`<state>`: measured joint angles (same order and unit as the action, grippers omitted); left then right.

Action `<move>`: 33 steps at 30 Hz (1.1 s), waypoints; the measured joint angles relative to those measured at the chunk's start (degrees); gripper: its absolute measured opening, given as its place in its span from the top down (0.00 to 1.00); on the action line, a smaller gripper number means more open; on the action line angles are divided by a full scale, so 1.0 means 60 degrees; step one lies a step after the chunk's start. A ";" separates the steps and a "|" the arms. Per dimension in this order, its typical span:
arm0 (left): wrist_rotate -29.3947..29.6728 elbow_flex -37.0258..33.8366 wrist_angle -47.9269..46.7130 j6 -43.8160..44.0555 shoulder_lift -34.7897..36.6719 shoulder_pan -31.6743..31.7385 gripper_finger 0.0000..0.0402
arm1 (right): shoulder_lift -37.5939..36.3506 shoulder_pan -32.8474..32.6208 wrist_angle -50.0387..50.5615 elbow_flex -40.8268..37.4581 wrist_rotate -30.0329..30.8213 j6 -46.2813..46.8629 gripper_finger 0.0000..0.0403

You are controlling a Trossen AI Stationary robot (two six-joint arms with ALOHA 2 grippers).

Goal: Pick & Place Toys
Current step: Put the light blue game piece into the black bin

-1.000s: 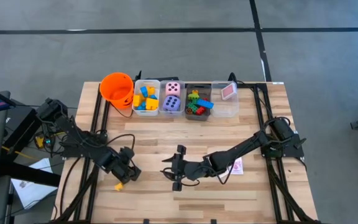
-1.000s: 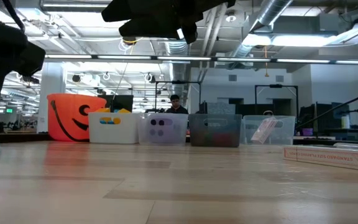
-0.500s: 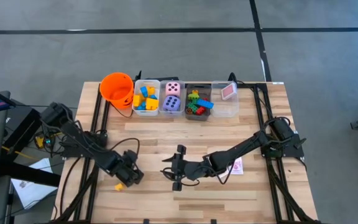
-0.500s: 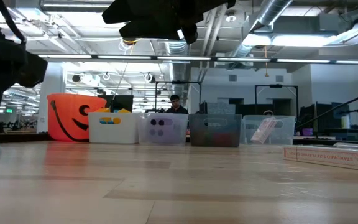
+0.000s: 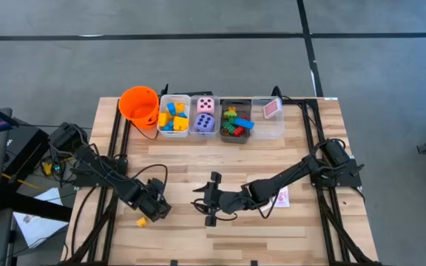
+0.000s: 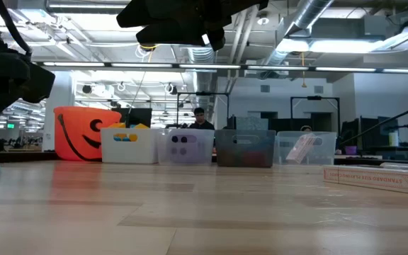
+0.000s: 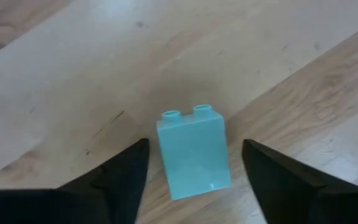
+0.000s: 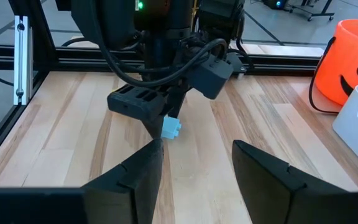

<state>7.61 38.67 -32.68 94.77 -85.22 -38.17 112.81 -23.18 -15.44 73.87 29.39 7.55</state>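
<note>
Light-blue building block (image 7: 194, 152) on its side on surface (image 7: 73, 68), between spread fingers (image 7: 126, 177) of left tool (image 7: 194, 180), untouched. Right tool (image 8: 194, 165) released, mid-surface.

The counter (image 5: 228, 236) is a light wooden plank surface bordered by a black metal frame (image 5: 114, 148). An orange bucket (image 5: 139, 105) with a black face print stands at the far left corner of the counter. Beside it, four rectangular bins stand in one row, touching: a white bin (image 5: 173, 115), a clear bin (image 5: 204, 116), a grey bin (image 5: 236, 121) and a second clear bin (image 5: 268, 117). The floor (image 5: 198, 52) around the counter is grey with dark lines. In the low view, a person (image 6: 200, 117) shows far behind the bins.
</note>
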 joint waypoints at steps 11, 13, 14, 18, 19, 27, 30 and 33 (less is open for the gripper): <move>-0.0509 -0.0028 0.0986 -0.0752 0.0663 -0.0015 0.69 | 0.0000 0.0000 -0.0035 0.0000 0.0000 0.0000 0.53; -0.0471 -0.0024 0.1269 -0.1014 0.1007 -0.0011 0.69 | 0.0000 -0.0007 -0.0060 0.0000 0.0000 0.0000 0.53; -0.0434 -0.0024 0.1370 -0.1115 0.1205 -0.0011 0.69 | 0.0000 -0.0007 -0.0083 0.0000 0.0000 0.0000 0.53; -0.0056 -0.0017 0.1759 -0.1829 0.2206 -0.0011 0.68 | 0.0000 -0.0062 -0.0206 0.0000 0.0003 -0.0034 0.53; 0.0120 -0.0017 0.1791 -0.2117 0.2465 -0.0011 0.67 | 0.0000 -0.0078 -0.0269 0.0000 0.0000 -0.0083 0.53; 0.2373 -0.0017 0.3065 -0.4453 0.3862 -0.0011 0.66 | -0.0106 -0.0452 -0.1818 -0.0011 -0.0170 -0.2087 0.53; 0.2892 -0.0013 0.4379 -0.5610 0.3895 0.0000 0.66 | -0.0120 -0.0608 -0.2504 0.0000 -0.0174 -0.3149 0.53; 0.2972 0.0001 0.5847 -0.6646 0.3799 0.0034 0.66 | -0.0117 -0.0653 -0.2766 -0.0004 -0.0201 -0.3584 0.53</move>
<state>25.44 38.68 2.40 54.89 -62.43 -37.97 112.12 -27.10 -32.04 73.84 28.18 -13.95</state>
